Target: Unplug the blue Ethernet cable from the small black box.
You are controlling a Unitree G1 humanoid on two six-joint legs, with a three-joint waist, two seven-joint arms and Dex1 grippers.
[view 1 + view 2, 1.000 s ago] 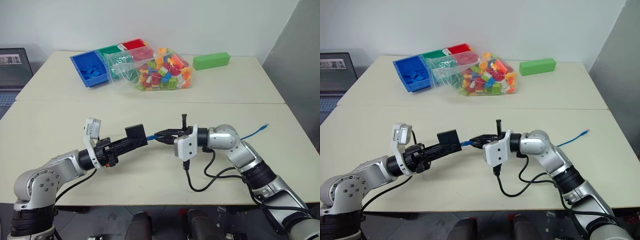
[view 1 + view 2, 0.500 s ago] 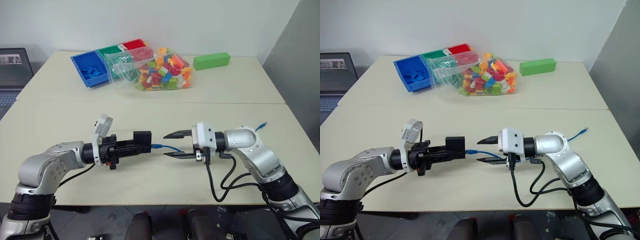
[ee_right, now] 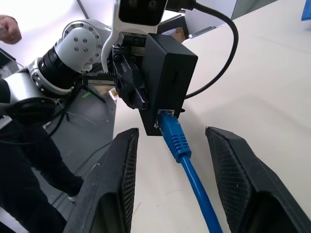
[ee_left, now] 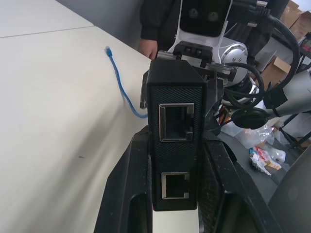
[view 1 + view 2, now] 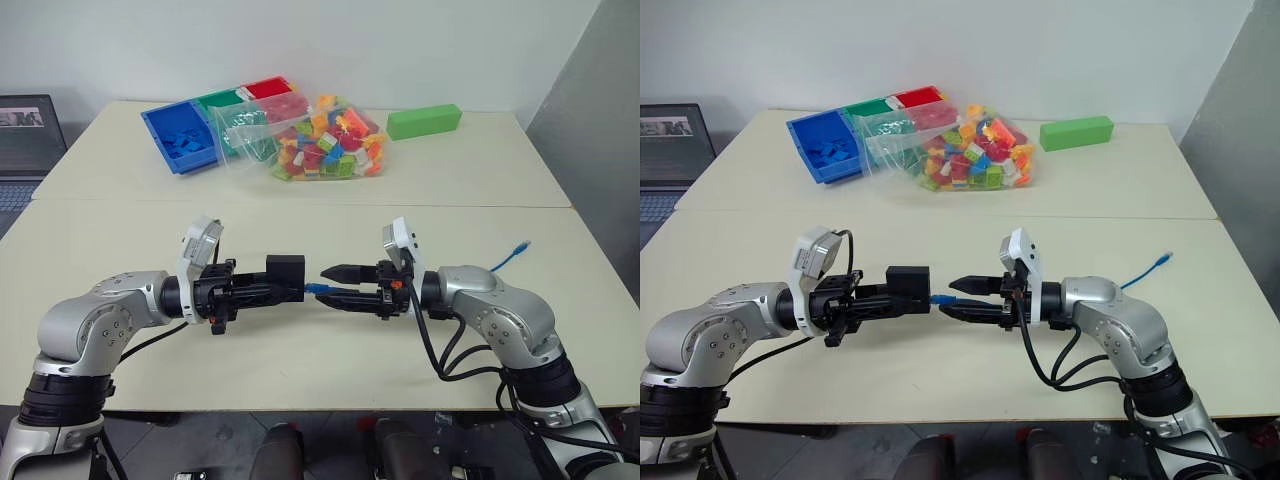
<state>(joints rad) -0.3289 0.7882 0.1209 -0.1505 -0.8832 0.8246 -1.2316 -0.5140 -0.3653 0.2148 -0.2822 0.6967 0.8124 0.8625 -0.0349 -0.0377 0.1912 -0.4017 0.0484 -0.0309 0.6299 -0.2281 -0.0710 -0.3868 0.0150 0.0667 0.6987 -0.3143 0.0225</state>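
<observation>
My left gripper [image 5: 287,288] is shut on the small black box [image 5: 286,270] and holds it level above the table. In the left wrist view the box [image 4: 177,92] stands between my fingers [image 4: 129,194] with two ports facing the camera. The blue Ethernet cable has its plug [image 3: 167,124] seated in the box's edge. My right gripper [image 5: 326,284] is open, one finger on each side of the cable [image 5: 317,289], close to the plug without clamping it. The cable's free end [image 5: 519,245] lies on the table to the right.
At the back of the table stand a blue bin [image 5: 180,140], a clear bag of coloured bricks [image 5: 325,135] and a green block [image 5: 423,122]. A laptop [image 5: 25,135] sits far left. A person's hand [image 3: 7,29] shows beyond the table.
My right gripper let go of the cable at the box, opened, rolled over and now straddles the cable near the plug. The left hand has turned a little, still holding the box.
</observation>
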